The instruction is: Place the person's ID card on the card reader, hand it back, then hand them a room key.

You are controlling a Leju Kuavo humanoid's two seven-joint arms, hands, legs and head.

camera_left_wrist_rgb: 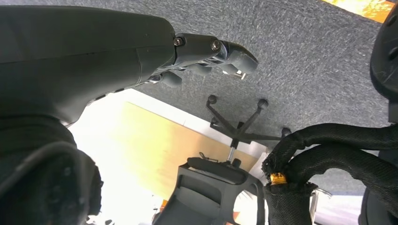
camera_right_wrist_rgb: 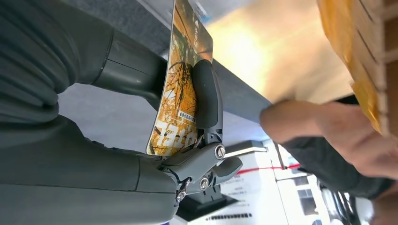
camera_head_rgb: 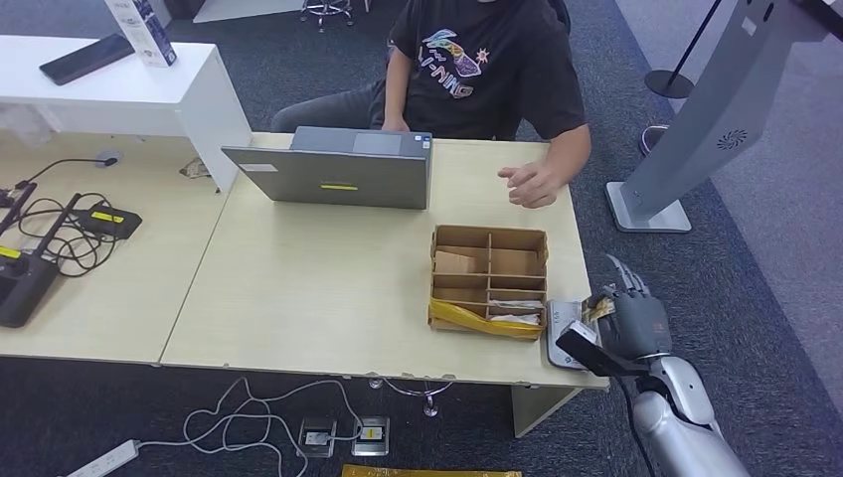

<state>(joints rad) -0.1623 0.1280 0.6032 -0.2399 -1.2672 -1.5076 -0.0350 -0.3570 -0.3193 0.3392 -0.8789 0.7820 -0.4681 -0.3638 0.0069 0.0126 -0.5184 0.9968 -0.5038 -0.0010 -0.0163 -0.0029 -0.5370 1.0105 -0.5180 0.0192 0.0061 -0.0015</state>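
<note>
My right hand (camera_head_rgb: pixel 628 323) hovers at the table's front right corner and pinches an orange patterned card (camera_head_rgb: pixel 599 309) between thumb and finger. The right wrist view shows the same card (camera_right_wrist_rgb: pixel 180 93) upright in that pinch. A small white card reader (camera_head_rgb: pixel 560 325) lies on the table just left of the hand, partly hidden by it. Beside the reader stands a cardboard divider box (camera_head_rgb: pixel 489 279) with cards in its front compartments. The seated person's hand (camera_head_rgb: pixel 532 185) reaches out over the table behind the box. My left hand (camera_left_wrist_rgb: pixel 206 54) hangs over the carpet holding nothing.
A grey laptop (camera_head_rgb: pixel 338 167) stands open at the back of the table (camera_head_rgb: pixel 318 288). Cables and a black router (camera_head_rgb: pixel 25 283) cover the left table. A grey kiosk stand (camera_head_rgb: pixel 686 139) is on the floor at right. Power strips and cords lie under the table's front edge.
</note>
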